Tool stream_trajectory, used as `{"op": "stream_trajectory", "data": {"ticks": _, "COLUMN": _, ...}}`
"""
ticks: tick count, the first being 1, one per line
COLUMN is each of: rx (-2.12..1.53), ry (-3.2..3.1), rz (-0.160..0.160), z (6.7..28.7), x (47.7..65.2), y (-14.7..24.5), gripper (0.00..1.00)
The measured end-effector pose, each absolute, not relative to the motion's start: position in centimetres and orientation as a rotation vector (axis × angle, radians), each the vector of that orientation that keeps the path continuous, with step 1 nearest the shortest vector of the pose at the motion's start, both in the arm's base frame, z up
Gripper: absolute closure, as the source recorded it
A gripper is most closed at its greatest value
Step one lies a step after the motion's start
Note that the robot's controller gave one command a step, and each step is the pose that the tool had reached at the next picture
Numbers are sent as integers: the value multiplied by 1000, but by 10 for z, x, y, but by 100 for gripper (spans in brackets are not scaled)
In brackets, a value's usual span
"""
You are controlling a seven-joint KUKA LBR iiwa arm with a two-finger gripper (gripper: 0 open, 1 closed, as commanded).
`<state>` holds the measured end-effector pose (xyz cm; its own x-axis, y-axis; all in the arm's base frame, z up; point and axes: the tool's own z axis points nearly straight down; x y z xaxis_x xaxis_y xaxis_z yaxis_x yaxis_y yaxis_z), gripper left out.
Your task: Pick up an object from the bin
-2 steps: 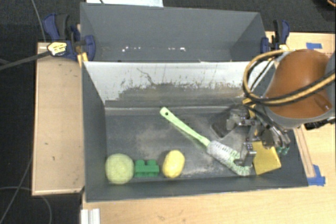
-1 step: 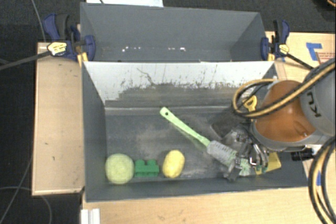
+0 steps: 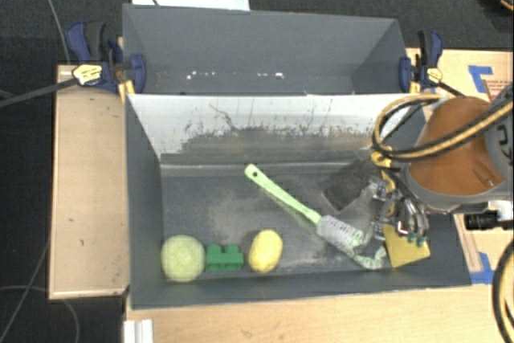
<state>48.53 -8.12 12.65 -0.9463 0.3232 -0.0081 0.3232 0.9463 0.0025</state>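
My gripper (image 3: 389, 211) is low in the bin's right end, next to the right wall. Just left of it lies a pale green brush (image 3: 293, 207) with a long handle running up-left towards the bin's middle. Its white bristled head (image 3: 341, 234) lies right beside the gripper, and a small pale teal piece (image 3: 370, 257) sits just beyond the head. I cannot tell whether the gripper touches the brush. A yellow lemon-shaped thing (image 3: 265, 251) lies further left along the front wall.
A green toy block (image 3: 223, 257) and a yellow-green ball (image 3: 183, 258) lie by the front wall at the left. The arm with its orange cover and yellow cables hangs over the bin's right rim.
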Motion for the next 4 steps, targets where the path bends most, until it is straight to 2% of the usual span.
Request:
{"op": "stream_trajectory", "data": {"ticks": 1, "rx": 852, "ry": 3033, "rz": 2, "z": 100, "x": 476, "y": -54, "gripper": 0}}
{"op": "stream_trajectory", "data": {"ticks": 2, "rx": 1046, "ry": 2957, "rz": 3, "z": 70, "x": 477, "y": -69, "gripper": 0}}
{"op": "stream_trajectory", "data": {"ticks": 3, "rx": 1162, "ry": 2925, "rz": 1, "z": 70, "x": 481, "y": -49, "gripper": 100}}
{"op": "stream_trajectory", "data": {"ticks": 4, "rx": 1160, "ry": 2926, "rz": 0, "z": 70, "x": 481, "y": -49, "gripper": 100}}
